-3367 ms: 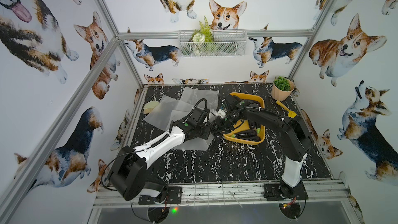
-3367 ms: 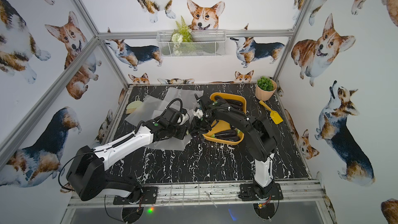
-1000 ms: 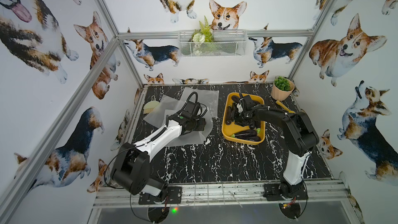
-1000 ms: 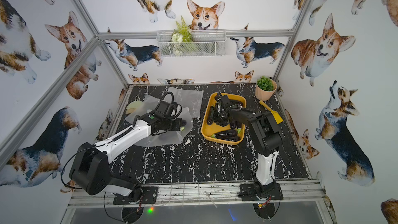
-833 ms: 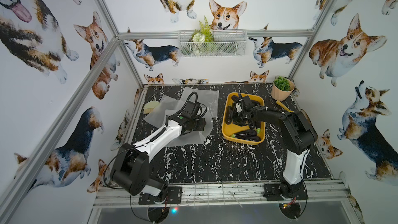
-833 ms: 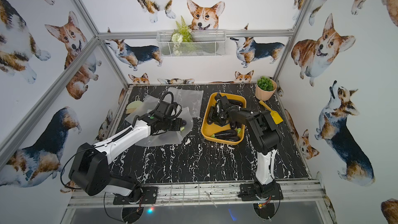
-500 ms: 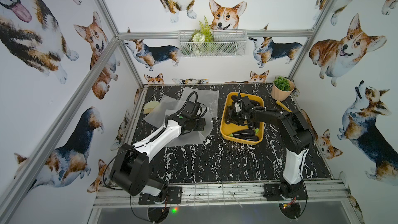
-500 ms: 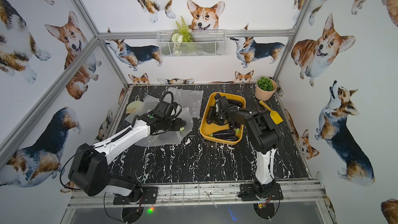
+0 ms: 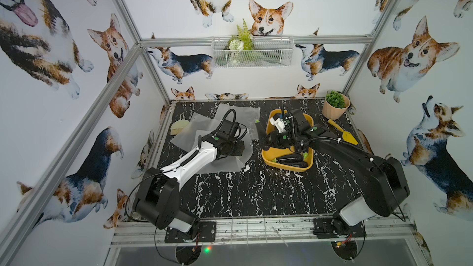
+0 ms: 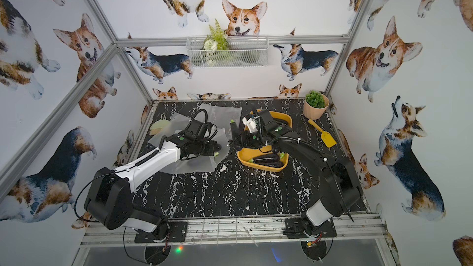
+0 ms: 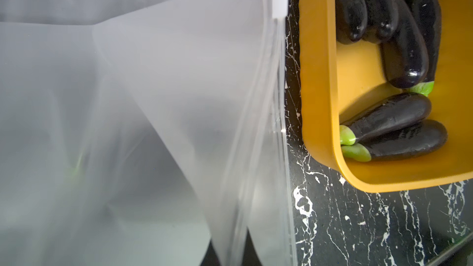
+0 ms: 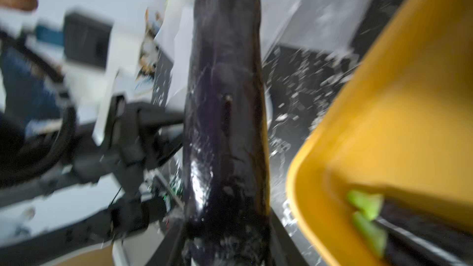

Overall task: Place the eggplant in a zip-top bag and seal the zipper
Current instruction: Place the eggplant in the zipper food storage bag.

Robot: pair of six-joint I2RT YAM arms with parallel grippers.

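The frosted zip-top bag (image 9: 225,161) (image 10: 197,162) lies left of the yellow tray (image 9: 289,168). My left gripper (image 9: 240,147) (image 11: 230,255) is shut on the bag's zipper edge; the bag (image 11: 153,98) fills the left wrist view, its white slider (image 11: 279,2) at the far end. My right gripper (image 9: 267,140) (image 10: 241,139) (image 12: 225,239) is shut on a dark purple eggplant (image 9: 259,131) (image 10: 234,131) (image 12: 225,111). The green stem points away from the jaws. It hangs just outside the tray's left rim, between tray and bag.
More eggplants (image 9: 291,159) (image 11: 389,118) lie in the tray (image 11: 317,72). Spare bags (image 9: 240,115) lie at the back, with a green brush (image 9: 179,127) at the back left. A potted plant (image 9: 335,108) and a yellow scoop (image 9: 344,134) stand at the back right.
My right gripper has shut on an eggplant in the tray and lifted it left over the tray's rim, towards the bag. The left gripper has kept its hold on the bag.
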